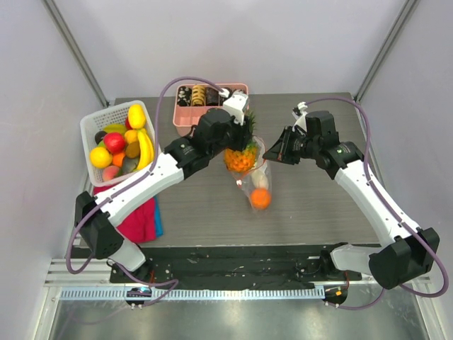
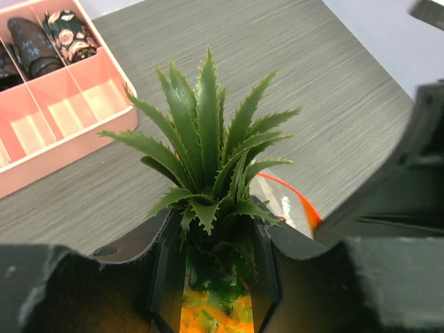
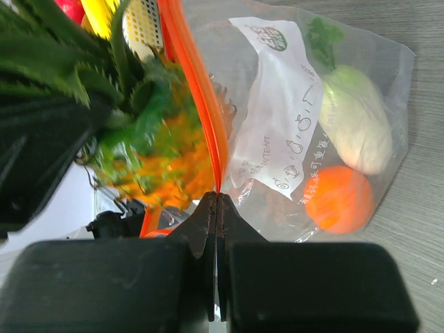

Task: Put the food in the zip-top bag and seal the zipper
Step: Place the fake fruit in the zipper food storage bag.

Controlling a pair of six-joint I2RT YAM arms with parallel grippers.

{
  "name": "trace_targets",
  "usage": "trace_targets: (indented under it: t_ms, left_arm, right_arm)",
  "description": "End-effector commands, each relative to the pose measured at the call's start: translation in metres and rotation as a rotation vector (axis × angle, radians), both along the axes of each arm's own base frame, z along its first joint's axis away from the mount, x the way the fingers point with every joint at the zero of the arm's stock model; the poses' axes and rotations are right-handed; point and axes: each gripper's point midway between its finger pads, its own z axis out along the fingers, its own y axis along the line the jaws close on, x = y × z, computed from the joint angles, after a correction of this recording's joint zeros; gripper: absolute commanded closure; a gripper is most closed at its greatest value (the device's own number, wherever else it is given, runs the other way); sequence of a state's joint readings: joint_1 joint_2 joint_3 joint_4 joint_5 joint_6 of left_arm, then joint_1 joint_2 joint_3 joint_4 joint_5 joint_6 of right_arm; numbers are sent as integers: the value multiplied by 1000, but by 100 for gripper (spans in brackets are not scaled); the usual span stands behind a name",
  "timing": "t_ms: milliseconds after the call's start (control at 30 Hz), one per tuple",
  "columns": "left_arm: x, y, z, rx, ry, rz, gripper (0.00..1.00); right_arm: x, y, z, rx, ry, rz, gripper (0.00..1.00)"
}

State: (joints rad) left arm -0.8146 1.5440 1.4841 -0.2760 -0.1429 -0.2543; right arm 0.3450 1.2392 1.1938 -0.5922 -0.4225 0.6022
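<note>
You've got two matching arms: left arm (image 1: 141,185) and right arm (image 1: 369,195) have white rounded shells with black blocky joint housings (image 1: 185,150) between them. In the top view, the black bases (image 1: 99,230) sit at 8 and 4 o'clock. A grey-purple cable (image 1: 164,95) loops along each arm, with a small white part (image 1: 237,103) at each wrist. Left gripper (image 2: 216,236) and right gripper (image 3: 216,201) are matte black, with chunky bodies and flat tapered fingers (image 3: 201,229).

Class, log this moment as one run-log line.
left claw: shut on pineapple, at bag mouth | right claw: shut on zipper edge | inside bag: radish, orange ball | zipper: open
</note>
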Motion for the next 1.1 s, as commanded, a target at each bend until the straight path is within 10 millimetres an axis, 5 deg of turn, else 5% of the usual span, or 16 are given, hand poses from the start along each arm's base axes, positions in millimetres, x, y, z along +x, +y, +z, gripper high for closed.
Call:
trace_targets:
  t_ms: [0, 133, 333, 567, 800, 900, 1067]
  left_arm:
    - [-7, -5, 48, -38, -145, 43, 100]
    - [-14, -13, 63, -93, -76, 78, 100]
    - [-1, 0, 15, 22, 150, 303, 100]
    - [9, 5, 13, -71, 206, 404, 100]
    - [-16, -4, -27, -18, 349, 318, 100]
    - [-33, -16, -26, -5, 360, 161, 100]
    - [-26, -12, -9, -98, 304, 201, 100]
  right_arm:
    - [1, 3, 29, 54, -73, 2, 99]
    - [1, 3, 29, 54, -72, -4, 99]
    - [2, 2, 33, 54, -78, -17, 99]
    - [-2, 2, 33, 66, -72, -16, 99]
    - [-6, 1, 34, 70, -74, -18, 99]
    - [-6, 0, 34, 71, -77, -16, 99]
    - [-10, 1, 31, 77, -68, -11, 99]
